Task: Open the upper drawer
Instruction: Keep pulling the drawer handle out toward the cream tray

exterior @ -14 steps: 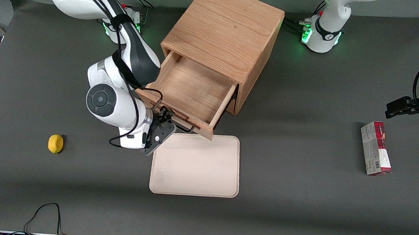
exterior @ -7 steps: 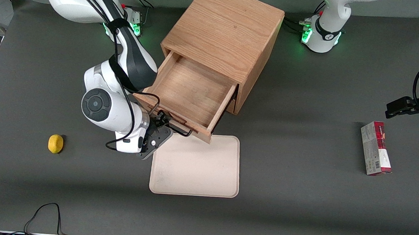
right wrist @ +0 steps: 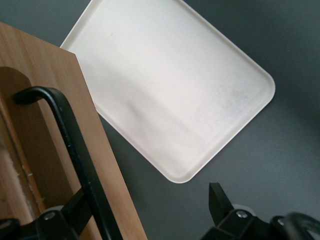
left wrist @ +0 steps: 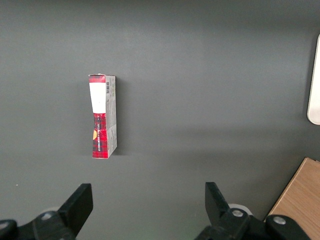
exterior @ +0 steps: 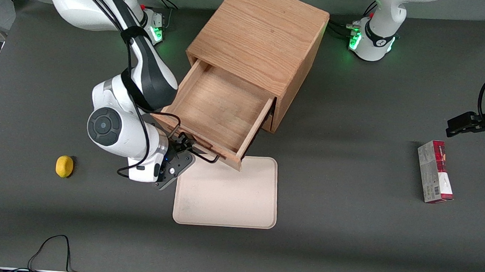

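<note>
The tray point(exterior: 226, 190) lies nearest the front camera on the counter point(exterior: 346, 245), its edge just under the corner of the drawer front. Above it, the upper drawer point(exterior: 221, 104) stands pulled well out of the oak cabinet point(exterior: 258, 34), its bare wooden inside open to view — and the pull is still under way. The step in hand, as I judge it, is pulling the drawer further open by the handle point(right wrist: 70, 145).

The gripper point(exterior: 182, 146) sits at the drawer front, at about seven o'clock from the cabinet. In the right wrist view its jaws are spread wide: one finger lies by the black bar, perhaps touching it, the other well clear over the counter — nothing is gripped. The next move calls for drawing the handle further out.
</note>
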You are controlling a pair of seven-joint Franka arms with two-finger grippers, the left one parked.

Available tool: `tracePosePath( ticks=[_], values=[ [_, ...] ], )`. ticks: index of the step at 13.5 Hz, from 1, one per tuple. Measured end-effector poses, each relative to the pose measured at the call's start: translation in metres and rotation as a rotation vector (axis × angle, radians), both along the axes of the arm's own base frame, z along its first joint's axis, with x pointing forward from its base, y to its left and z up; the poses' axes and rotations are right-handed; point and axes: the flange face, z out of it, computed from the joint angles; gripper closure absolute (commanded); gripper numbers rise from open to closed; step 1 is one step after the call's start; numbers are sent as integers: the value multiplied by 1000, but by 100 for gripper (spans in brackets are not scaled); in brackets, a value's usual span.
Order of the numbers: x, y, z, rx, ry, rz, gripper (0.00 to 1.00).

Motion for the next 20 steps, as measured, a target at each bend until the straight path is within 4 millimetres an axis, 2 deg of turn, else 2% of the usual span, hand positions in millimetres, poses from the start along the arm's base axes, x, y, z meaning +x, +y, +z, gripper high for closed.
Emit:
tracePosePath(
  ticks=[8, 14, 20],
  values=[
    [12, -3, 1, 10, -20, -11, 0],
    [24, -14, -2, 21, -51, -37, 0],
    [26, -18, -4, 19, -47, -43, 0]
  ],
)
